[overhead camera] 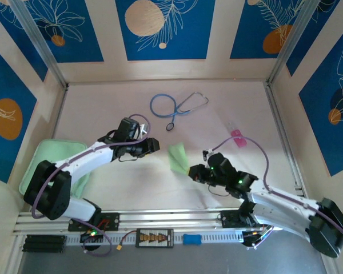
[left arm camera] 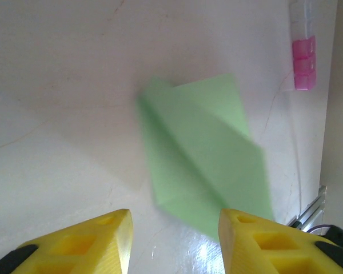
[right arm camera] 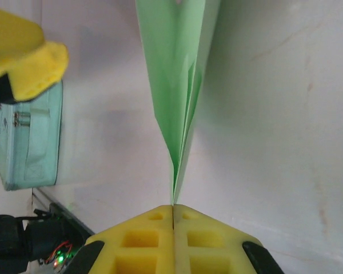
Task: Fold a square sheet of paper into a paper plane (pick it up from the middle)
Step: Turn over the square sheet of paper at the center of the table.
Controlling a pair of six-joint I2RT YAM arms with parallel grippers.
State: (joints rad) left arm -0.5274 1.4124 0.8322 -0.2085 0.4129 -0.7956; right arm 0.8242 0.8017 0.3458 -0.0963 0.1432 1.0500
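Blue-panelled walls with leaf prints box in a pale bench [overhead camera: 103, 103]. Toward its back lies a blue stethoscope [overhead camera: 172, 106]. A clear strip with pink cells [overhead camera: 238, 138] sits right of centre, and a mint-green pad [overhead camera: 48, 165] lies at the left edge under the left arm. All three are well apart from the paper plane [overhead camera: 178, 158], which is at mid-bench between the left end effector [overhead camera: 153, 145] and the right end effector [overhead camera: 192, 171].

From the right wrist, the right end effector [right arm camera: 172, 210] is clenched on the narrow end of the paper plane [right arm camera: 174, 74], whose folded layers show edge-on. A yellow finger of the left end effector [right arm camera: 23, 57] appears at upper left, with the mint-green pad [right arm camera: 28, 137] below it.

The left wrist view instead gives the broad face of the paper plane [left arm camera: 200, 154], slightly blurred, with a diagonal crease. The left end effector [left arm camera: 174, 228] is released, its fingers spread and apart from the paper. The pink-celled strip [left arm camera: 304, 63] is at upper right.
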